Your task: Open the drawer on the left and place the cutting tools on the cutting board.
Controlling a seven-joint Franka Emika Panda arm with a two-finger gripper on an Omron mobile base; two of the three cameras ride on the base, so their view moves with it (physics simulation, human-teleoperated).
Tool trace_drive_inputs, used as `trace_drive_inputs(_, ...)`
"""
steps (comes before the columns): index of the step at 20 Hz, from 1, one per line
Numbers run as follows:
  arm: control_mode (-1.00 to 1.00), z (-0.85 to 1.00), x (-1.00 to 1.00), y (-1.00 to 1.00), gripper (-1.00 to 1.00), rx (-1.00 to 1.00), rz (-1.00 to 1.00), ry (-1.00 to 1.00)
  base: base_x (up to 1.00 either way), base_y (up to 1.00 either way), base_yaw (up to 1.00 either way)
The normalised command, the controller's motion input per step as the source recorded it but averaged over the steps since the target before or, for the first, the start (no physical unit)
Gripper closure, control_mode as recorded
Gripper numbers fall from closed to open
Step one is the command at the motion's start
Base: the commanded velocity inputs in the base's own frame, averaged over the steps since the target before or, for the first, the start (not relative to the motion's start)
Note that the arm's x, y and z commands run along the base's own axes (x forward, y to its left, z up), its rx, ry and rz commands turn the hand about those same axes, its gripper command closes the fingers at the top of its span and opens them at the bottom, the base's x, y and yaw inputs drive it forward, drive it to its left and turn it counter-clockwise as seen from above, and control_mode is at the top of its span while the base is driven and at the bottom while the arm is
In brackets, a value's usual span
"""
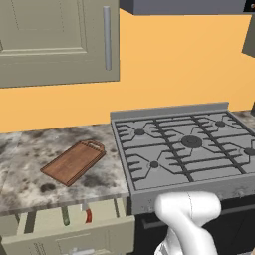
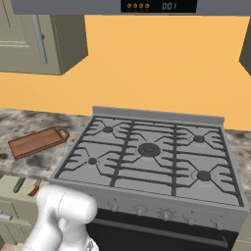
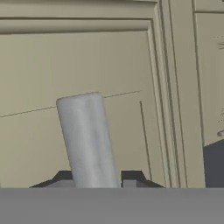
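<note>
Opening step judged still under way: the drawer (image 1: 69, 229), below the surface's front edge and left of the stove (image 1: 184, 149), stood partly pulled out.

Contents: a green-handled cutting tool (image 1: 65, 216) and a reddish-brown-handled cutting tool (image 1: 88, 215), lying side by side just under the surface's lip.

Cutting board (image 1: 73, 162): flat on the marbled surface (image 1: 25, 164), near the stove's left edge, bare, loop end toward the wall.

Tool (image 3: 97, 186): its dark tips sat either side of the drawer's silver bar handle (image 3: 87, 140), close against it; whether they pressed it could not be told.

Next move, as judged: stay at the handle and pull the drawer further open.
</note>
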Motion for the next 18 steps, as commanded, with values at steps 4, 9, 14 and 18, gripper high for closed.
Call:
trace_drive_inputs(4, -1.00, -0.01, -1.00, -0.26, 1.00, 0.04, 0.06, -0.25, 0.00, 0.00, 0.00)
trace_drive_inputs(9, -1.00, -0.07, -1.00, -0.20, 1.00, 0.00, 0.04, -0.16, 0.00, 0.00, 0.00)
trace_drive_inputs(14, -1.00, -0.04, -1.00, -0.21, 1.00, 0.01, 0.04, -0.16, 0.00, 0.00, 0.00)
trace_drive_inputs(18, -1.00, -0.02, -0.09, 0.00, -1.00, -0.01, 0.00, 0.03, 0.00, 0.00, 0.00)
